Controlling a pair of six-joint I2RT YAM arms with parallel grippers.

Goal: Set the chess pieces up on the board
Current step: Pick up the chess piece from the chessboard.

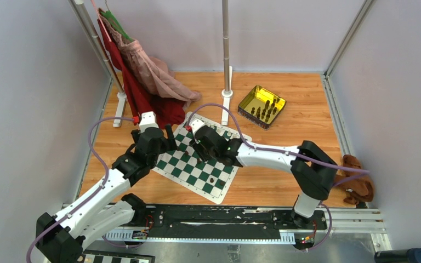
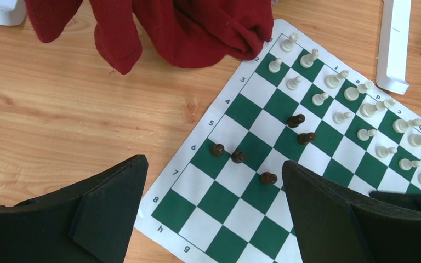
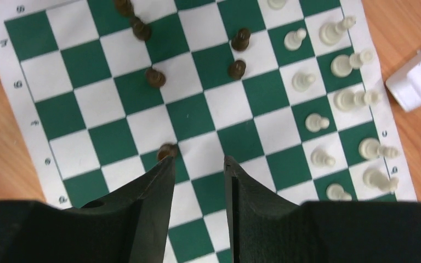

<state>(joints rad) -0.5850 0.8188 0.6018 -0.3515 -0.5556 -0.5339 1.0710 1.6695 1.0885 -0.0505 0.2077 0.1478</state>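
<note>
Right jaws: spreading a little, nothing between them, hovering over the board (image 3: 192, 118) in the lower middle of the right wrist frame. One dark piece (image 3: 167, 149) is standing just beside the tip of the finger at frame left; contact cannot be told.

Left jaws: gaping wide, gripping nothing, hanging above the board's lower left part in the left wrist frame.

Dark chess pieces (image 2: 238, 156): six are showing, loosely scattered across the middle squares.

White chess pieces (image 2: 334, 79): standing in two rows along the board's upper right edge.

Board: green and white checks, white border, lying flat and askew on the wooden counter (image 2: 60, 109). Border markings are reading 2 to 8 down the left edge, then "h" and "g" along the bottom edge.

Red cloth (image 2: 186, 27): drooping at the upper frame, touching the board's top corner.

White stand foot (image 2: 393, 44): lying at upper right, just beside the border.

Yellow tray (image 1: 261, 96): sitting well apart from the board, upper right of centre in the top frame, holding more dark pieces.
</note>
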